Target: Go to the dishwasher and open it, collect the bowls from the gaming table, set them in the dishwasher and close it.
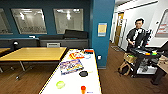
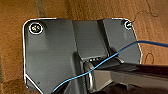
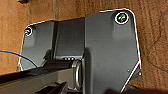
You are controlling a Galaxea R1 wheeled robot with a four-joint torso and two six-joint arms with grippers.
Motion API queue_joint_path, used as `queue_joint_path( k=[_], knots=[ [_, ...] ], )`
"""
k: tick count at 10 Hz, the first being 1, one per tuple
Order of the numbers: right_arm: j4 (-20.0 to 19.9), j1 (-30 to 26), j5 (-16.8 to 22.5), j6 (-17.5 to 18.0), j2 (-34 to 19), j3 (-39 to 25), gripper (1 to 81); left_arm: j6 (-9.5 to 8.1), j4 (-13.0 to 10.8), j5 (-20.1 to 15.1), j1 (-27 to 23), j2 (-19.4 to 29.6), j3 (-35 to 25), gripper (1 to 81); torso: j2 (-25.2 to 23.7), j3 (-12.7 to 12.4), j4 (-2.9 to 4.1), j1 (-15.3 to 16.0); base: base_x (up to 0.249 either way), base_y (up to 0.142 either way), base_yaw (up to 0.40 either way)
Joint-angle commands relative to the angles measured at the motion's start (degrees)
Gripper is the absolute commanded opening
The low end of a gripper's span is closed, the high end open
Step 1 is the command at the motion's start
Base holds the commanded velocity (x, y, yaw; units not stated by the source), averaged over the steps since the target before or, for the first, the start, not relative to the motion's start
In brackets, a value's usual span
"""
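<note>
The robot seems to be driving, with no dishwasher in sight; a long white worktop lies ahead; whether either arm's fingers are open I cannot tell.

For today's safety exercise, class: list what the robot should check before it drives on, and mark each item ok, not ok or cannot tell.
1. Dishwasher in sight: not ok.
2. Wooden floor to the right of the white table free to pass: ok.
3. Person beside the black cart well clear of the robot: ok.
4. Wood-topped table off the path: ok.
5. Gripper state: cannot tell.
</note>
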State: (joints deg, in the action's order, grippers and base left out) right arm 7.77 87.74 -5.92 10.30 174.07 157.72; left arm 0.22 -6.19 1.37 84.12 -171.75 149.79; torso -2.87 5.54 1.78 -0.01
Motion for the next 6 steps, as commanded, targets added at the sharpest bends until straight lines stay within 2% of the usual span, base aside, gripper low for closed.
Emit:
queue_joint_path(
  k=[1, 6],
  knots=[
    [0.4, -2.8, 2.8, -0.1, 0.7, -0.3, 81.1, 0.22, 0.2, -2.9, -2.9, 0.4, -0.2, 81.1, 0.0, 0.0, 0.00, 0.0, 0.000, 0.100, 0.000],
    [0.4, -2.8, 2.8, -0.1, 0.7, -0.3, 81.1, 0.22, 0.2, -2.9, -2.9, 0.4, -0.2, 81.1, 0.0, 0.0, 0.00, 0.0, 0.000, 0.100, 0.000]
  ],
)
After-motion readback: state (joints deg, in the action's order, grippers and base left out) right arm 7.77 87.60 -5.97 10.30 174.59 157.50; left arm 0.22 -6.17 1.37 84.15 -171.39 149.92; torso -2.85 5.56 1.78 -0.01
